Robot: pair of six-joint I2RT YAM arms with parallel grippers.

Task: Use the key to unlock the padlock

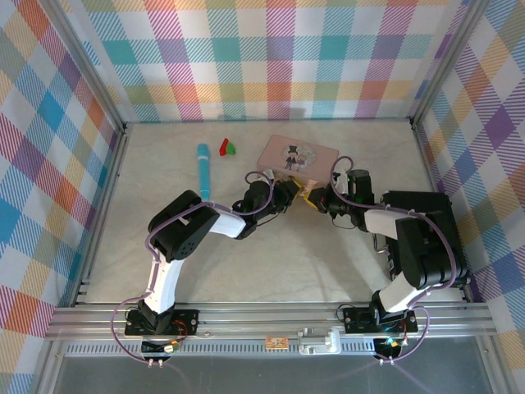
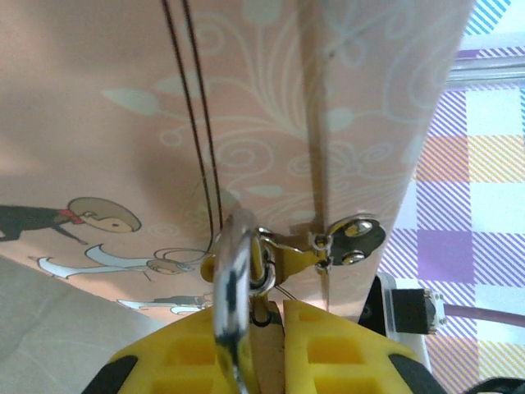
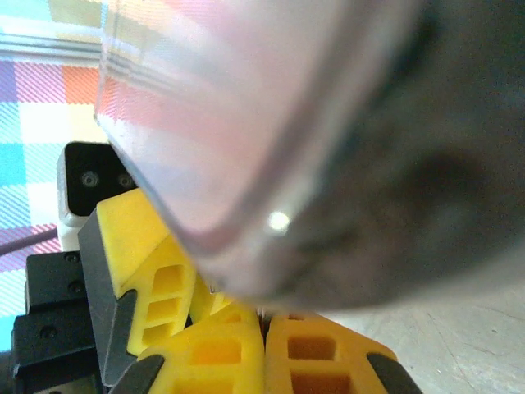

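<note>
Chrome-shackled padlock point(image 2: 230, 283) against glossy pink tin point(image 2: 123, 107)

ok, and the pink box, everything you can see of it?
The pink box is flat, rectangular, apparently painted tin: top-hatted cartoon figure on the lid, pale swirls on the side. A shiny riveted clasp at its front seam carries the padlock, gripped by the left pincer. It lies slightly turned on the table, far side; the right pincer is at its near edge.
</note>
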